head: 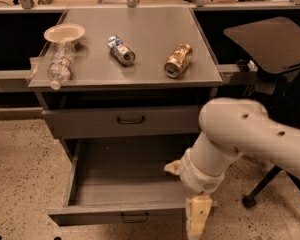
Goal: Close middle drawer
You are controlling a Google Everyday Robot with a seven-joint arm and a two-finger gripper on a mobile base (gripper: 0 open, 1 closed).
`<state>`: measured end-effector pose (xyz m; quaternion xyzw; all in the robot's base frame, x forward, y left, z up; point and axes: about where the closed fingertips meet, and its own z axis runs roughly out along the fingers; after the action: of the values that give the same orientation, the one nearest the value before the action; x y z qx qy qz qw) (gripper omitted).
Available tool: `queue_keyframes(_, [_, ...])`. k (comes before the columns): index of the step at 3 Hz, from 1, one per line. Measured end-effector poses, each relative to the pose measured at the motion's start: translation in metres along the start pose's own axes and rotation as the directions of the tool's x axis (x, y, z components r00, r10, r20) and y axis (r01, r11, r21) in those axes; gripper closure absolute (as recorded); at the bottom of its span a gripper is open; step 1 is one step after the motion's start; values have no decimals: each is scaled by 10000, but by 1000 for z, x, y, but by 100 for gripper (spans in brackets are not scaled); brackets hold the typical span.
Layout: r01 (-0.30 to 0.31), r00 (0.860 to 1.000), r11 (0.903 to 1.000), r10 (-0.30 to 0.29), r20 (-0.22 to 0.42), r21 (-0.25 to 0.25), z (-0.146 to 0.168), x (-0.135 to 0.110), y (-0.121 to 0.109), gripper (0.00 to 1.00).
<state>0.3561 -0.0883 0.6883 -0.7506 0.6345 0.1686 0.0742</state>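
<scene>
Middle drawer [122, 181] juts far out under the bench [140, 39]. The claw [197, 218] hangs by its front right corner, probably ready to push; it is wide open.

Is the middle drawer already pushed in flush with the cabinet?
No, the middle drawer stands pulled well out with its tray showing, and the gripper hangs by the right end of its front.
</scene>
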Motion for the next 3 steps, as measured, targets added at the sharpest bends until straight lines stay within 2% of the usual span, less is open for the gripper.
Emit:
queue_keyframes(1, [335,9890,9994,-333,1444,7,64,-24,6,0])
queue_keyframes(2, [269,9867,9975,-370,1585,655,67,-29,-11,0])
queue_keyframes(3, [268,9867,9975,-369,1586,657,67,-29,-11,0])
